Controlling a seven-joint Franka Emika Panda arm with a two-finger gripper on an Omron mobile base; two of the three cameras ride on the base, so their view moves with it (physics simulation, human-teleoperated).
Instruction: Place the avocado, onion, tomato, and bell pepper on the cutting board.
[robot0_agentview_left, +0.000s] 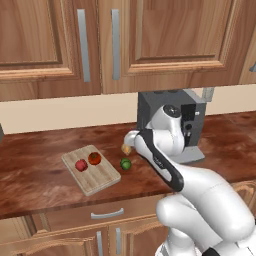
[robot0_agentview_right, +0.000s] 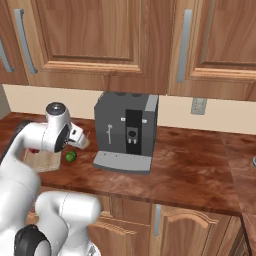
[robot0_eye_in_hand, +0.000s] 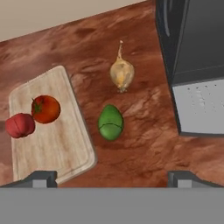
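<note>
— Hand view first: where do the vegetables lie?

— On the reddish-brown marbled worktop (robot0_eye_in_hand: 144, 113) a flat rectangular light-wood cutting board (robot0_eye_in_hand: 57, 144) carries two red items: a round orange-red tomato (robot0_eye_in_hand: 45, 109) and, touching it, a darker red lumpy bell pepper (robot0_eye_in_hand: 19, 125). Both sit toward one end of the board.

— And the other two?

— Off the board. The small bright-green avocado (robot0_eye_in_hand: 110, 122) rests on bare worktop just beside the board's long edge. The pale tan onion (robot0_eye_in_hand: 121, 73) with its thin pointed stalk lies near the avocado but apart from it, between it and the beige wall.

— What of the claw?

— The claw (robot0_eye_in_hand: 111, 177) hangs above the avocado, its two dark finger tips (robot0_eye_in_hand: 41, 178) spread wide, one over the board's corner, the other over bare worktop. Released, gripping nothing.

— Anything else nearby?

— A dark grey coffee machine (robot0_agentview_right: 127, 130) with a pale drip tray stands near the onion and avocado. In the left base view the white arm (robot0_agentview_left: 160, 160) reaches over the worktop beneath brown wooden cabinets (robot0_agentview_left: 150, 40).
</note>
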